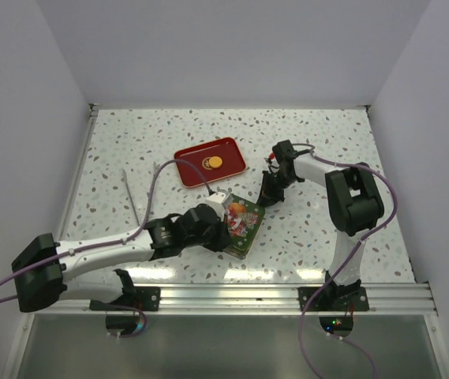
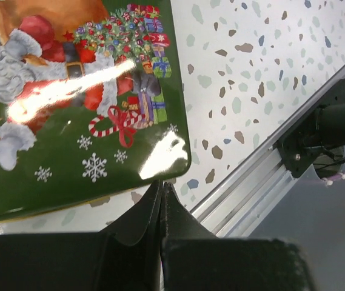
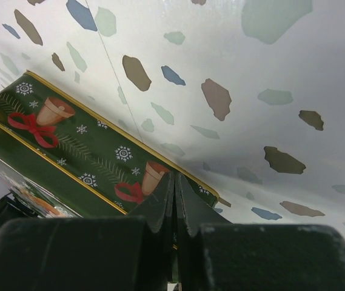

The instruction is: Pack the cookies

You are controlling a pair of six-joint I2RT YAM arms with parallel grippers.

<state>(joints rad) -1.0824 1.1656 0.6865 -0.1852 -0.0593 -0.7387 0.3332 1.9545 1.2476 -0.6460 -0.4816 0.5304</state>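
1. Table (image 1: 129, 150): speckled terrazzo top, white walls on three sides, aluminium rail (image 1: 232, 296) along the near edge.
2. Left arm (image 1: 106, 249): lies low across the near part of the table, reaching right toward the centre. Right arm (image 1: 354, 201): stands up from its base, elbow high, forearm bent back left and down.
3. Tin (image 1: 248, 217): green, rectangular, Christmas print, sitting at the table's centre between the two arms. Santa and a decorated tree on its top; bells, red bows and snowflakes along its side, with gold edging.
4. Tray (image 1: 188, 175): red, rectangular, shallow, just beyond the tin and apart from it.
5. Left gripper (image 2: 162, 193): fingers pressed together with no gap and nothing between them. Tips sit at the edge of the tin's top, near a corner.
6. Right gripper (image 3: 175, 185): likewise fully closed, carrying nothing. Tips are up against the tin's side wall, at the end bell, near a corner.
7. Cookie (image 1: 215, 163): small, round, orange-yellow, lying in the middle of the tray, well clear of both grippers. A darker round shape sits just beside it; too small to identify.
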